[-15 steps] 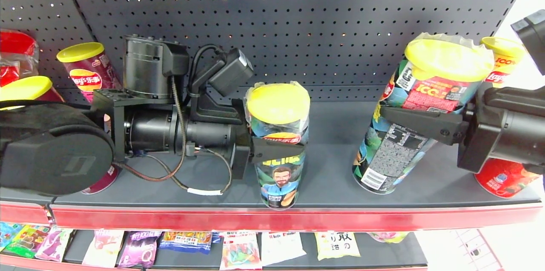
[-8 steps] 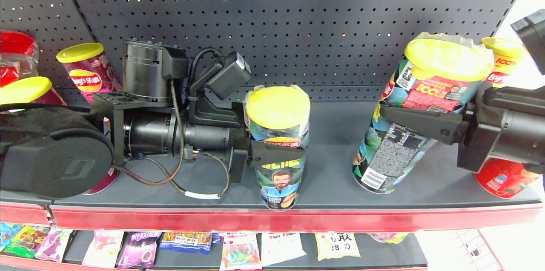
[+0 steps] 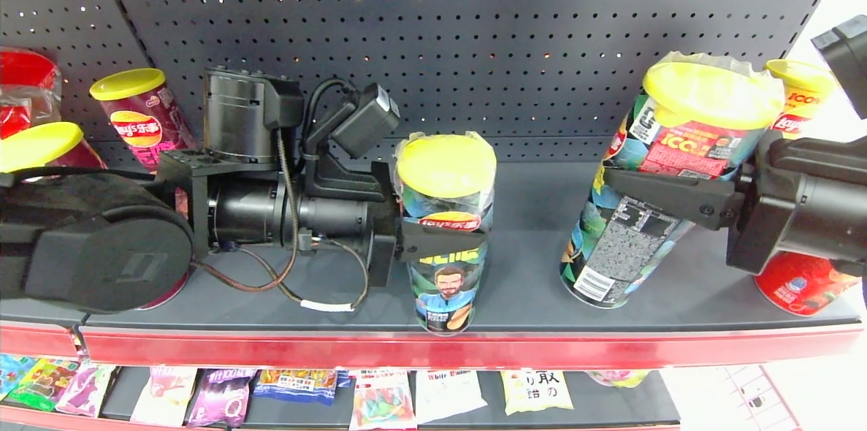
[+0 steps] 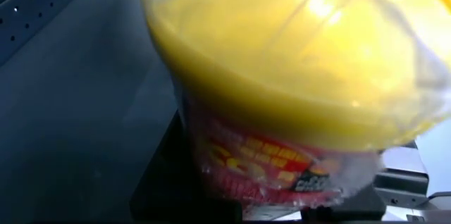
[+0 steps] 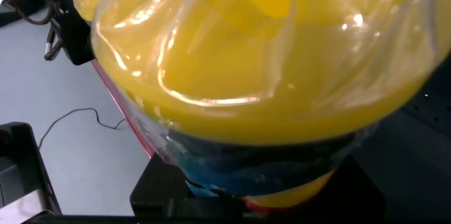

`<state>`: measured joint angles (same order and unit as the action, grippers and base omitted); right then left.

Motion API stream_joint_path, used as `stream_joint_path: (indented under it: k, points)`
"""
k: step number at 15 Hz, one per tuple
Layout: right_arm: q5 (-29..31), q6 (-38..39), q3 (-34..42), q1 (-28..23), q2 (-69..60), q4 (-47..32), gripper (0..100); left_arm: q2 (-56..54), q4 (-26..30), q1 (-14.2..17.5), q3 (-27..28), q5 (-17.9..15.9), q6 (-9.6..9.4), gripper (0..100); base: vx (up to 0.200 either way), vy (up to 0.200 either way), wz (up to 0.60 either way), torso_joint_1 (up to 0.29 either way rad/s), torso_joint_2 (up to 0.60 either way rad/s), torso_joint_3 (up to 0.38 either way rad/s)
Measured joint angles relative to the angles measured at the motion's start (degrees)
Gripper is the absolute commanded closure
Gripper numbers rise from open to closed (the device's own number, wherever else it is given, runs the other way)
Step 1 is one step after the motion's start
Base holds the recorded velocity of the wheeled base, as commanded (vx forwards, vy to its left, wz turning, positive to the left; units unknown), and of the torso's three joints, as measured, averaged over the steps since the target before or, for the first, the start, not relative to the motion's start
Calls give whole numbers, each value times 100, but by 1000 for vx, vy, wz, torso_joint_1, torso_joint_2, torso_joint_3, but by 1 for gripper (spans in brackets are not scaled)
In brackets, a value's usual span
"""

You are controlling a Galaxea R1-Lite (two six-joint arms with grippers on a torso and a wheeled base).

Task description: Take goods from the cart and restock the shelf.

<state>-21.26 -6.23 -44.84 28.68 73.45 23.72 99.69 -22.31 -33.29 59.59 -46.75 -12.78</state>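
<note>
Two tall chip cans with yellow lids stand on the grey shelf [image 3: 528,214]. My left gripper [image 3: 440,241] is shut on the middle chip can [image 3: 447,282], which stands upright near the shelf's red front lip; its yellow lid [image 4: 310,48] looms close in the left wrist view. My right gripper [image 3: 670,197] is shut on the right chip can [image 3: 630,241], which leans with its base on the shelf and its top toward the right. The lid of that can [image 5: 268,62] shows wrapped in clear film in the right wrist view.
Maroon chip cans [image 3: 139,112] stand at the shelf's left behind my left arm. A red can [image 3: 799,282] and another yellow-lidded can [image 3: 799,95] sit at the far right. A pegboard [image 3: 440,31] backs the shelf. Snack packets [image 3: 379,397] lie on the lower shelf.
My left arm has shifted slightly right with the middle can in its grip. The right arm and its can have not moved.
</note>
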Motion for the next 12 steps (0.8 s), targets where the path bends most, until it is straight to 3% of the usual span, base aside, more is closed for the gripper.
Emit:
stream_joint_path:
  k: [6,12]
  points:
    - [-6,2,-69,4,48,-5,100,77,-163,26,-35,17,33,0,0,0,0,0,0,0]
    - [-9,-6,-678,4,530,4,100,-523,-172,223,-894,22,30,0,0,0,0,0,0,0]
